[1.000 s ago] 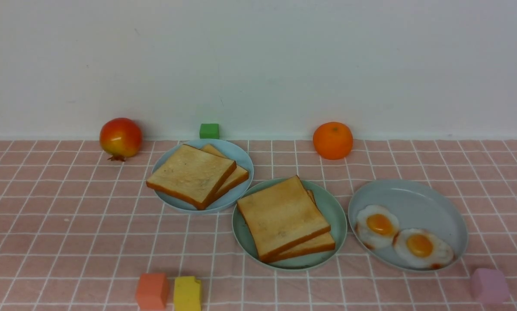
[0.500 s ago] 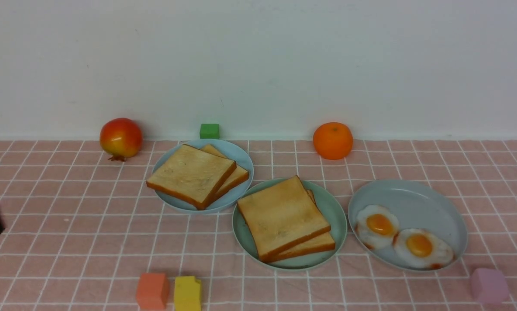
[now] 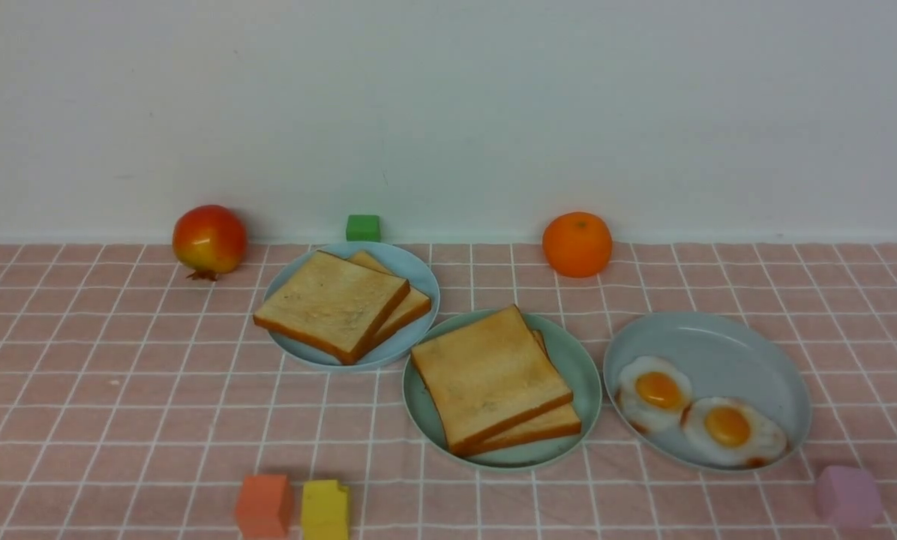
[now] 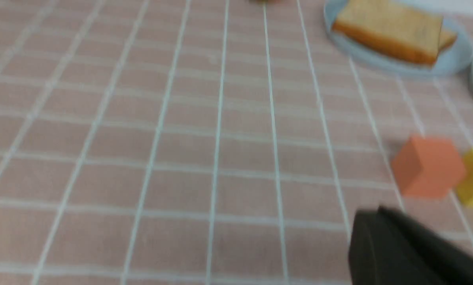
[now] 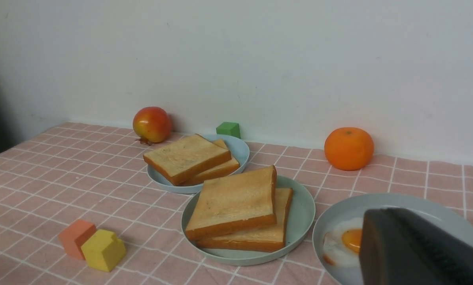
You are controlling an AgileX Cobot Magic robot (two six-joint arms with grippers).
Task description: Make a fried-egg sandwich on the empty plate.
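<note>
The mint-green plate (image 3: 585, 375) stands in the middle of the checked cloth and carries two stacked toast slices, the top one (image 3: 486, 373) skewed over the lower one (image 3: 550, 427). Whatever lies between them is hidden. The same plate (image 5: 303, 213) and stack (image 5: 234, 202) show in the right wrist view. Neither gripper appears in the front view. My left gripper (image 4: 373, 213) is shut and empty, over bare cloth near the orange cube (image 4: 426, 166). My right gripper (image 5: 379, 213) is shut and empty, in front of the egg plate (image 5: 339, 209).
A pale blue plate (image 3: 423, 279) with two toast slices sits behind left. A blue-grey plate (image 3: 718, 337) at the right holds two fried eggs (image 3: 655, 390). A red fruit (image 3: 208, 238), a green cube (image 3: 363, 226) and an orange (image 3: 577, 244) line the wall. Orange (image 3: 264, 504), yellow (image 3: 325, 510) and purple (image 3: 847, 495) cubes lie in front.
Half a second ago a dark gripper tip showed at the front view's left edge; it has left that view. Plates, toast and eggs have not moved.
</note>
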